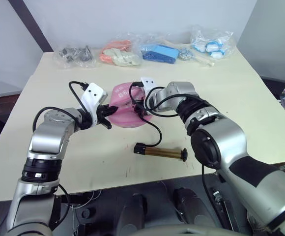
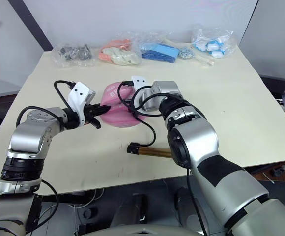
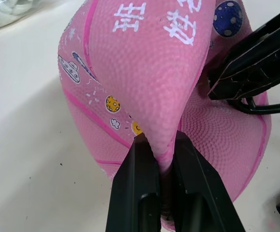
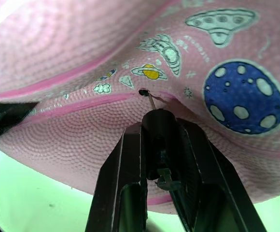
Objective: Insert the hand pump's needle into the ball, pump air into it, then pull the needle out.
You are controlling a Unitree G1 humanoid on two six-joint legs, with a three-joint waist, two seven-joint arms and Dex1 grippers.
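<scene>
Both claws work the dented ball (image 1: 123, 105) mid-surface (image 1: 241, 88): left claw (image 3: 161, 145) pinches its folded rim, right claw (image 4: 159, 128) clamps the hose tip, needle (image 4: 149, 100) entering the valve hole (hand pump (image 1: 162, 152) lies nearby).

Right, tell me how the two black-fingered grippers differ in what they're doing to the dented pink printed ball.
The left gripper pinches a folded ridge of the dented pink printed ball itself; the right gripper is shut on the black hose tip, not the rubber. The left gripper only steadies the ball, while the right gripper aims the thin metal needle at the black valve hole. They meet the ball from opposite sides. Both are shut.
</scene>
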